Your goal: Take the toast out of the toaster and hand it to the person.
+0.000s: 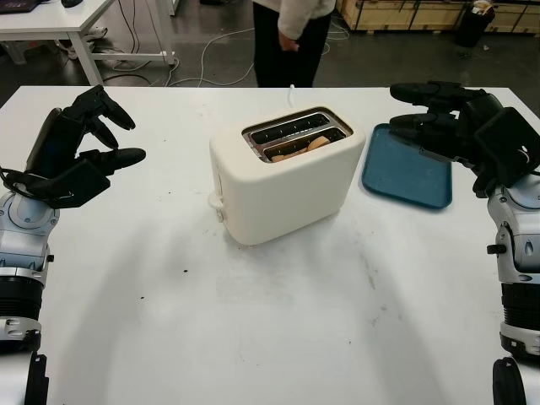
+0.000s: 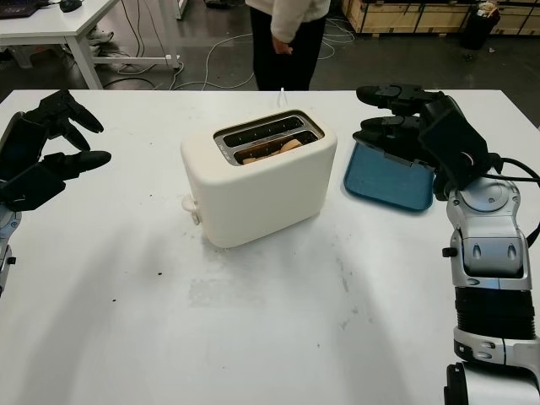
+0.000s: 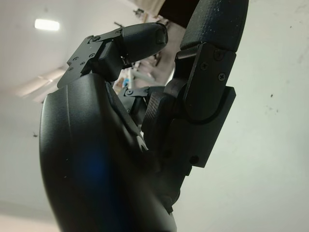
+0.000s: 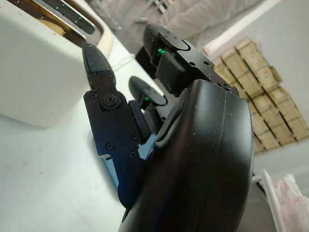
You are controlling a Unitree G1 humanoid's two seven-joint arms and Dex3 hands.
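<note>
A cream two-slot toaster (image 1: 283,177) stands in the middle of the white table. A slice of toast (image 1: 297,148) sits low in its nearer slot, its top edge just showing. The right hand (image 1: 426,110) hovers open above the table to the right of the toaster, over the blue tray. At the table's left side the left hand (image 1: 105,135) is raised and nearly closed, well away from the toaster. A person (image 1: 291,38) in dark trousers stands behind the far edge of the table.
A blue tray (image 1: 405,173) lies flat to the right of the toaster, under the right hand. The toaster's lever (image 1: 217,204) points toward the front left. Behind the table are another white table (image 1: 59,21) and cables on the floor.
</note>
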